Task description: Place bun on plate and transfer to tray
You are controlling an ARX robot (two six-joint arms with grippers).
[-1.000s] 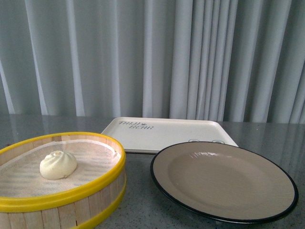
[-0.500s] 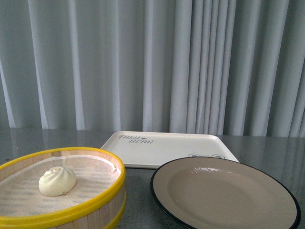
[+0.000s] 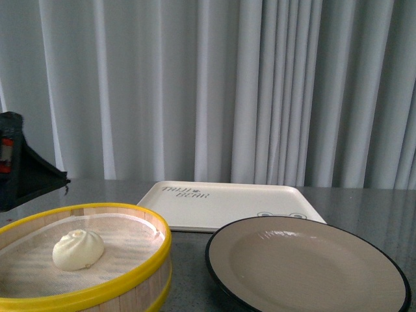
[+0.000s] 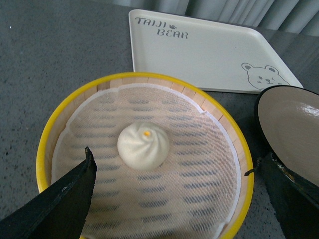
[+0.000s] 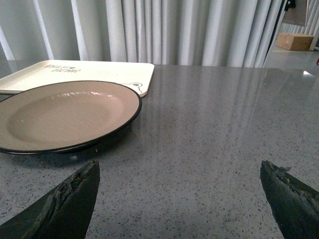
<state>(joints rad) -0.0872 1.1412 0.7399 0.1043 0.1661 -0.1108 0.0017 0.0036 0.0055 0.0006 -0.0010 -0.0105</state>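
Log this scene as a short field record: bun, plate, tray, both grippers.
bun: inside the steamer basket, not yet moved
plate: empty, on the table, nearer the robot than the tray
tray: empty, behind the plate
left gripper: open, above the steamer basket, clear of the bun
right gripper: open, over the table beside the plate

Resembles a staged indoor test setup. Shows a grey speckled tabletop (image 5: pixel 209 149) backed by pale pleated curtains (image 3: pixel 195 91), with a cardboard box (image 5: pixel 297 41) beyond.
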